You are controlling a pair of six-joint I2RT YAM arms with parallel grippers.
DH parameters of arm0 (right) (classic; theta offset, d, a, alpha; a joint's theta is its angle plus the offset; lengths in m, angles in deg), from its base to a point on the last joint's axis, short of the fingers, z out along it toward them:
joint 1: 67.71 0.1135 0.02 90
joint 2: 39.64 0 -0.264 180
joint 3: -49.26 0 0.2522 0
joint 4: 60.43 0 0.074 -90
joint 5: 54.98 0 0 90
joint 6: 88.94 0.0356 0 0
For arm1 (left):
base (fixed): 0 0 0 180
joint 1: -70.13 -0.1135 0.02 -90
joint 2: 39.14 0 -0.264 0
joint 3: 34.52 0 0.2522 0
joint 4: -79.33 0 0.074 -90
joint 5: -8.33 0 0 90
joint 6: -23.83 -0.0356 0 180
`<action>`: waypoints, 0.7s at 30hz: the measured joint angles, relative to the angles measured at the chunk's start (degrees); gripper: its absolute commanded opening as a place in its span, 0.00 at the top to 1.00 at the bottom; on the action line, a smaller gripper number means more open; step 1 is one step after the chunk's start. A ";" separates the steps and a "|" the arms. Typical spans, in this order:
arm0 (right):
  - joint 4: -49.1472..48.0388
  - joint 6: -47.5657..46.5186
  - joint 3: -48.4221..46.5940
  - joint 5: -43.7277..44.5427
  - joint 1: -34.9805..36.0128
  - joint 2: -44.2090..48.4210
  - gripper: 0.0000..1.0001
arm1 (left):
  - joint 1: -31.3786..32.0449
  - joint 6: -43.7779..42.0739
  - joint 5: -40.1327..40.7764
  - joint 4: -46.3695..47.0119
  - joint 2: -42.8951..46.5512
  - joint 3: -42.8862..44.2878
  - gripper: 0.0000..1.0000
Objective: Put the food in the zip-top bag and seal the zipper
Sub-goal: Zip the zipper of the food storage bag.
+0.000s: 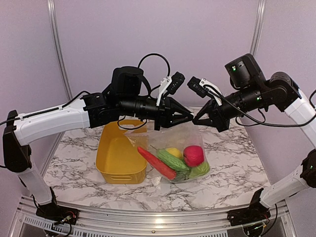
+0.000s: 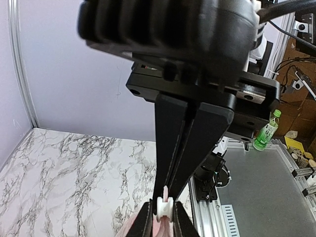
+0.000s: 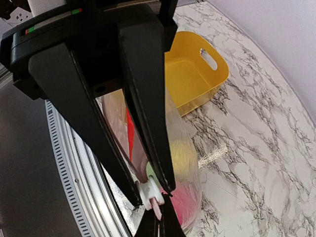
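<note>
As the clear, crinkly zip-top bag point(image 1: 173, 140) hangs over the marble-patterned worktop point(image 1: 232, 168) beside the yellow plastic tub point(image 1: 116, 158), the plastic toy food point(image 1: 193, 155) sits bunched in its bottom! The right gripper point(image 1: 196, 119) is clamped tight on the thin pinkish-white zipper point(image 3: 156, 209), likely anchoring that end. The left gripper point(image 1: 189, 117) pinches the small white slider point(image 2: 163, 208), jaws nearly together, apparently ready to run it along. How much of the mouth is sealed hides behind the black fingers.
</note>
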 measured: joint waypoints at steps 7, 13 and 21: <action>-1.25 0.15 0.81 1.46 0.00 0.07 1.00 | -0.07 -0.26 0.66 -0.50 0.00 0.00 0.96; -3.15 0.15 2.40 2.91 0.00 0.22 1.00 | -0.46 -0.46 2.21 -1.42 0.00 -0.04 0.98; -6.73 0.72 5.90 2.51 -3.13 2.27 1.00 | -0.87 -1.51 4.33 -0.81 0.28 -1.22 0.97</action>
